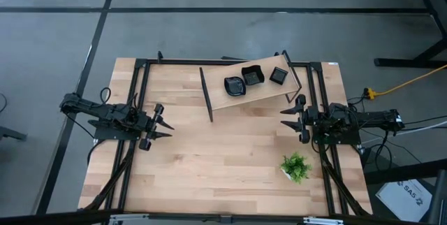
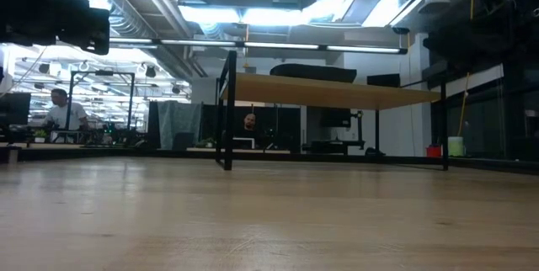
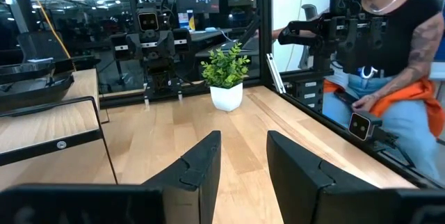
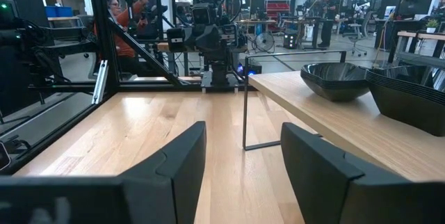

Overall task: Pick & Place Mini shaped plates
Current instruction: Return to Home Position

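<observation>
Three glossy black mini shaped plates (image 1: 234, 85), (image 1: 252, 75), (image 1: 279, 77) rest on a raised wooden shelf (image 1: 265, 93) at the table's far middle. The right wrist view shows two of them (image 4: 335, 79), (image 4: 410, 95) on the shelf top, and the low view shows one as a dark shape (image 2: 312, 72). My left gripper (image 1: 165, 122) hovers level at the table's left side, open (image 3: 243, 161), with nothing between its fingers. My right gripper (image 1: 286, 117) hovers level at the right side just near of the shelf, open (image 4: 240, 168) and empty.
A small green potted plant (image 1: 296, 167) in a white pot stands near the table's right front. The shelf stands on thin black metal legs (image 1: 207, 96). Black frame rails (image 1: 133, 85) run along both table sides. A person (image 3: 396, 78) is beyond the table's near edge.
</observation>
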